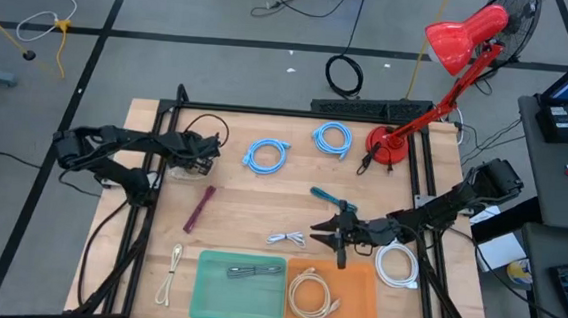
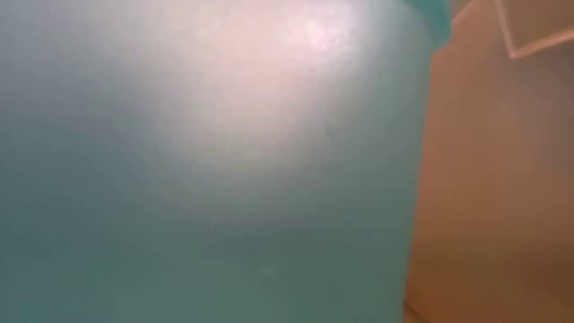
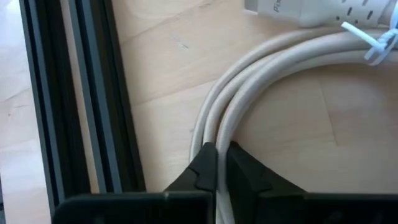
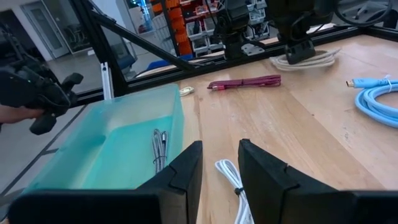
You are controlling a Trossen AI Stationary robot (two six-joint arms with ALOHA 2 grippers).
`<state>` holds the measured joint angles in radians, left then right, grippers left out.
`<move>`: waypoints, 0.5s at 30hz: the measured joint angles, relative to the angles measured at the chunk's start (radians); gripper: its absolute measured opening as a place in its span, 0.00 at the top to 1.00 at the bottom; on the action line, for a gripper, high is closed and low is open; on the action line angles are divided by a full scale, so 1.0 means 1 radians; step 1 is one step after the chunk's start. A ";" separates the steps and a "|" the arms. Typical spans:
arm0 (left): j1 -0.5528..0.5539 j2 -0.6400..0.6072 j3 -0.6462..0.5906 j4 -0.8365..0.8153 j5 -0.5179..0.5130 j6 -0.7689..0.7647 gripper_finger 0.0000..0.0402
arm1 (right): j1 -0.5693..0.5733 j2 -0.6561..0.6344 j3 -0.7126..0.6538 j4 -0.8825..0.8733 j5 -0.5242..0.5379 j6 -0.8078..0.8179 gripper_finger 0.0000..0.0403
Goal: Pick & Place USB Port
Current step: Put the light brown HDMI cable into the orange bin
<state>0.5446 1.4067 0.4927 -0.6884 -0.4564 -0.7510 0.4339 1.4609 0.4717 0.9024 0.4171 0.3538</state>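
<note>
Left gripper (image 3: 216,163) pinched narrow on beige cable coil (image 3: 261,81), about 3 strands curving away to the right from fingertips, beside black frame rail (image 3: 74,93) at table's far-left. Right gripper (image 4: 219,171) part open, holding nothing, hovers over white cable (image 4: 231,177), near teal bin (image 4: 106,149).

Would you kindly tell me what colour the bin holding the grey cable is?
The bin is translucent teal-green, clearest in the right wrist view.

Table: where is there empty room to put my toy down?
Bare wood lies between the maroon cable and the teal cable, below the blue coils. It is crowded around the right gripper, green bin and orange bin.
</note>
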 joint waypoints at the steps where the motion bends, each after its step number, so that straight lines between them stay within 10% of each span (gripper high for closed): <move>1: 0.000 0.000 0.000 0.000 0.000 -0.001 0.96 | 0.000 0.000 0.000 0.003 0.000 0.000 0.77; 15: -0.179 -0.314 -0.003 -0.016 0.071 -0.065 0.97 | 0.000 0.000 0.000 0.004 0.032 0.015 0.77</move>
<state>0.3656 1.0931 0.4892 -0.7044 -0.3855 -0.8163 0.4339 1.4609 0.4717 0.9067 0.4494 0.3688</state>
